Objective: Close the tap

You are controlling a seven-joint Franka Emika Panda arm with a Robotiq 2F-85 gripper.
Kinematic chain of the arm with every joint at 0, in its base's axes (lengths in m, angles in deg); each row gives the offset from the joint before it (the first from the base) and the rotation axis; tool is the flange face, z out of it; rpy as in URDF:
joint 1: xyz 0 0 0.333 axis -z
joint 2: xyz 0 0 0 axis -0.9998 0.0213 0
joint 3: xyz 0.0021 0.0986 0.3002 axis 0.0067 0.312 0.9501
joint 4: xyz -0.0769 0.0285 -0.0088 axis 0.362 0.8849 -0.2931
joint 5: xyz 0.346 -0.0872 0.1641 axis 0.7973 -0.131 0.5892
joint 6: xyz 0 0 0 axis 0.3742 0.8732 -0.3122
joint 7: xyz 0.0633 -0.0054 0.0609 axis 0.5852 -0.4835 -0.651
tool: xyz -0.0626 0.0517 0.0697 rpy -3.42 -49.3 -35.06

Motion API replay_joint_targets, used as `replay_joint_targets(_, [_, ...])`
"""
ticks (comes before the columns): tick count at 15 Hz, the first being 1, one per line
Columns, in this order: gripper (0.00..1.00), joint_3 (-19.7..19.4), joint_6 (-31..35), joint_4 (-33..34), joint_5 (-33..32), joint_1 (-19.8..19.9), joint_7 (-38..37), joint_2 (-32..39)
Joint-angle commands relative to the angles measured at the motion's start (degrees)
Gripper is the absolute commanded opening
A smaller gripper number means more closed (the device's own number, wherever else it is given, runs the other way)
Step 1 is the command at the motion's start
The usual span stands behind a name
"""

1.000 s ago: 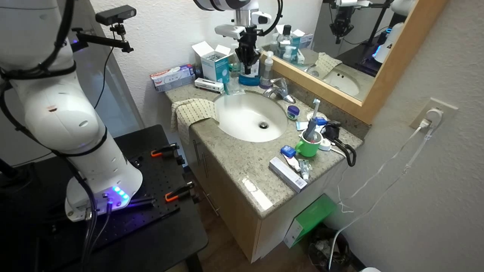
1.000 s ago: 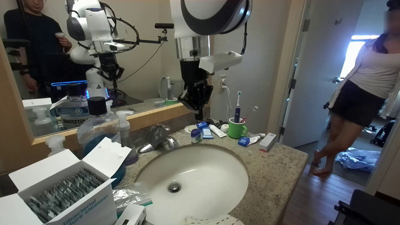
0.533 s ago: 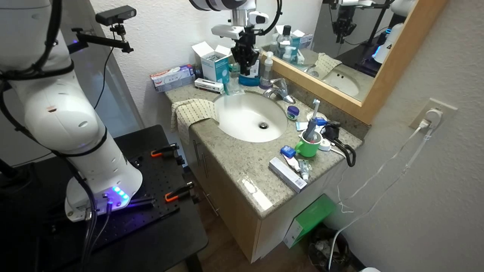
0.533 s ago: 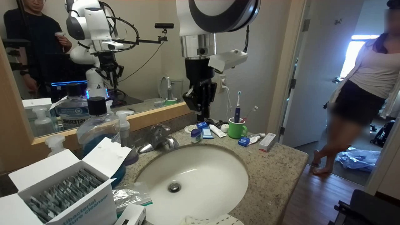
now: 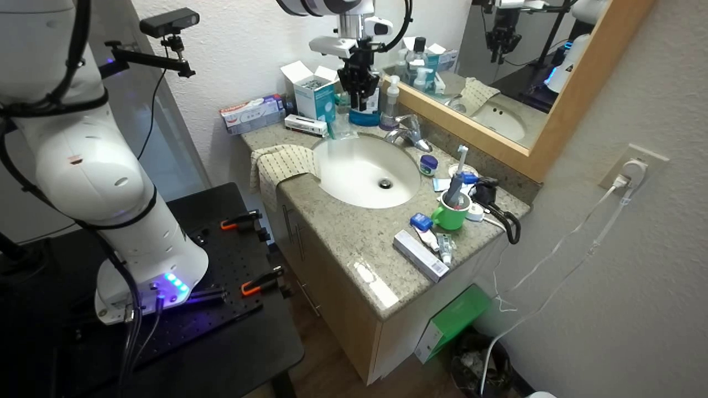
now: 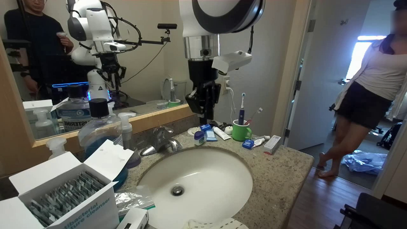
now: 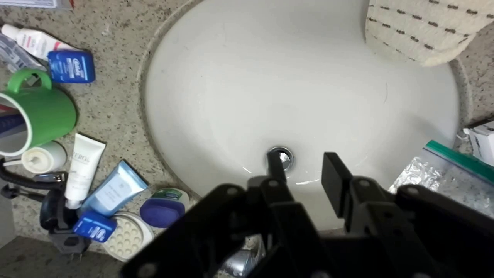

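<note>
The chrome tap (image 5: 409,132) stands at the back edge of the oval basin (image 5: 365,190), with a low curved spout and metal handles. It also shows in an exterior view (image 6: 161,140). In the wrist view only a shiny part of the tap (image 7: 238,263) shows at the bottom, mostly hidden behind my fingers. My gripper (image 7: 304,164) is open and empty, with a gap between its black fingers. It points down and hangs above the basin, higher than the tap and apart from it; it shows in both exterior views (image 5: 358,105) (image 6: 206,121).
A mouthwash bottle (image 6: 101,136), a pump bottle (image 6: 126,132) and an open box of packets (image 6: 95,206) stand beside the tap. A blue jar (image 6: 199,138) and a green cup (image 6: 240,131) stand opposite. The mirror frame (image 5: 470,124) rises behind. A cloth (image 5: 285,160) hangs over the counter edge.
Since one second ago my gripper has shifted slightly, leftward in an exterior view, and its fingers look further apart. Over the last half second it has hardly moved. The tap looks unchanged.
</note>
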State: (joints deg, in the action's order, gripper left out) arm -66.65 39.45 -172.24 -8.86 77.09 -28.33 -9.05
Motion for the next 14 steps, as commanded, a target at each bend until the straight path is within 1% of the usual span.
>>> replay_joint_targets(1, [0.66, 1.2, -0.5, 0.6, 0.3, 1.2, 0.4, 0.1])
replay_joint_targets(5, [0.97, 1.2, -0.3, 0.7, -0.1, 1.3, 0.6, 0.0])
replay_joint_targets(6, [1.00, 1.2, -0.3, 0.7, -0.1, 1.3, 0.6, 0.0])
replay_joint_targets(12, [1.00, 1.3, -0.7, 1.1, -1.3, 1.0, 0.6, 0.2])
replay_joint_targets(14, [1.00, 1.4, -0.2, 0.4, -0.3, 1.2, -0.1, 0.2])
